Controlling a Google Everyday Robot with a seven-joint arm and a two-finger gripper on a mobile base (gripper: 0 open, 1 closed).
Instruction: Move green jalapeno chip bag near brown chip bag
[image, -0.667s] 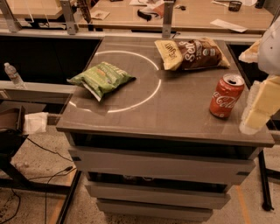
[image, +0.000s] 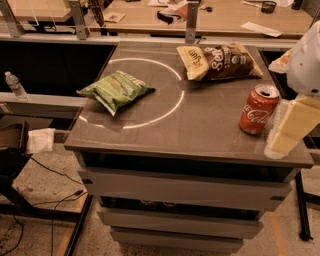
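The green jalapeno chip bag (image: 116, 90) lies on the left side of the grey table top (image: 200, 130), on the white circle line. The brown chip bag (image: 220, 61) lies flat at the far right of the table, cream end to the left. My gripper (image: 292, 127) hangs at the table's right edge, just right of the red cola can (image: 258, 110) and far from the green bag. It holds nothing that I can see.
The red cola can stands upright between the gripper and the table's middle. A water bottle (image: 15, 86) stands on a ledge at the left. Wooden desks with clutter (image: 170, 15) run behind the table. Cables lie on the floor at lower left.
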